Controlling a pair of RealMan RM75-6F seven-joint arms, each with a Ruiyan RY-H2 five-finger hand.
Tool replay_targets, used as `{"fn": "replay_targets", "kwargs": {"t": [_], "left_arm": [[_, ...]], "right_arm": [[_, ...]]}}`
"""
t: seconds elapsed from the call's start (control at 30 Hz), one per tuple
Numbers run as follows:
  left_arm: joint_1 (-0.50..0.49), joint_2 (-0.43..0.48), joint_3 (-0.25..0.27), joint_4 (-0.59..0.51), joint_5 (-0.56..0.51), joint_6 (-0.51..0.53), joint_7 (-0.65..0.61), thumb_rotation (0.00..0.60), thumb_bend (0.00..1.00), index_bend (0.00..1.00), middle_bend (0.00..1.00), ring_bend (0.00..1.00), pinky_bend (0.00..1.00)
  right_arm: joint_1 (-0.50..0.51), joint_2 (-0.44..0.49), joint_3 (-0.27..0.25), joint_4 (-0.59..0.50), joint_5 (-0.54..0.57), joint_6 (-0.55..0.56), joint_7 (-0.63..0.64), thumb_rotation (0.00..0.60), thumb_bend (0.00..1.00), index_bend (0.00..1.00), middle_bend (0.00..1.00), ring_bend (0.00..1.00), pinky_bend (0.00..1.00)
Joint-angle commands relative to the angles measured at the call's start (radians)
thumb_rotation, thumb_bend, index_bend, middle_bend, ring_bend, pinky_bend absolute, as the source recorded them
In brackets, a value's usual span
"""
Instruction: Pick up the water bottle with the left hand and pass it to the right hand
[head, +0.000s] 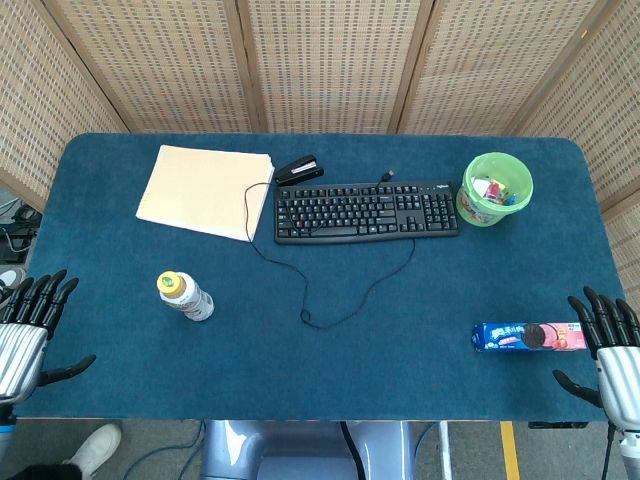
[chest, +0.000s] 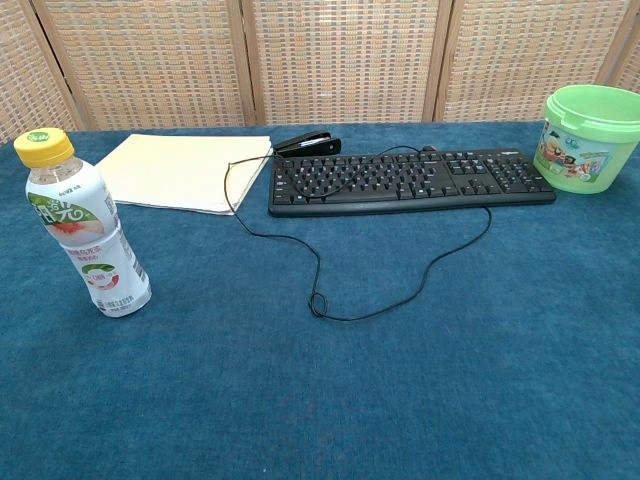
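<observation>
The water bottle (head: 186, 296) (chest: 88, 231) has a yellow cap and a white label, and it stands upright on the blue table near the front left. My left hand (head: 28, 328) hovers at the table's left front edge, well left of the bottle, fingers spread and holding nothing. At the right front edge my right hand (head: 608, 345) is likewise spread and empty. The chest view shows neither hand.
A black keyboard (head: 366, 210) lies mid-table with its cable (head: 330, 300) looping toward the front. Behind the bottle lies a cream folder (head: 205, 190), with a black stapler (head: 299, 169) beside it. A green bucket (head: 497, 187) stands back right. A cookie pack (head: 530, 336) lies beside my right hand.
</observation>
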Motion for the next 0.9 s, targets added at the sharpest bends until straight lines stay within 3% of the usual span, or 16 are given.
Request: {"fn": "replay_targets", "kwargs": {"t": [0.03,0.23,0.37,0.6,0.9], "left_arm": [[0.0,0.006,-0.002,-0.008,-0.012,-0.011,-0.005,0.6,0.0,0.0,0.0,0.0,0.0],[-0.025,0.03,-0.005,-0.029,-0.011,-0.056,-0.015,0.6,0.0,0.0,0.0,0.0,0.0],[-0.095,0.071,-0.043,-0.06,-0.019,-0.135,0.012,0.6,0.0,0.0,0.0,0.0,0.0],[-0.284,0.157,-0.115,-0.113,-0.077,-0.403,0.053,0.6,0.0,0.0,0.0,0.0,0.0],[-0.435,0.12,-0.145,-0.079,-0.193,-0.64,0.091,0.6,0.0,0.0,0.0,0.0,0.0]], "right_arm": [[0.0,0.0,-0.001,-0.002,-0.002,-0.001,0.006,0.6,0.0,0.04,0.0,0.0,0.0],[0.0,0.0,0.001,0.001,-0.004,0.0,0.02,0.6,0.0,0.04,0.0,0.0,0.0],[0.004,-0.005,0.003,0.006,0.007,-0.011,0.018,0.6,0.0,0.04,0.0,0.0,0.0],[0.016,-0.015,0.014,0.012,0.039,-0.042,0.006,0.6,0.0,0.04,0.0,0.0,0.0],[0.018,-0.022,0.012,0.012,0.057,-0.061,0.006,0.6,0.0,0.04,0.0,0.0,0.0]]}}
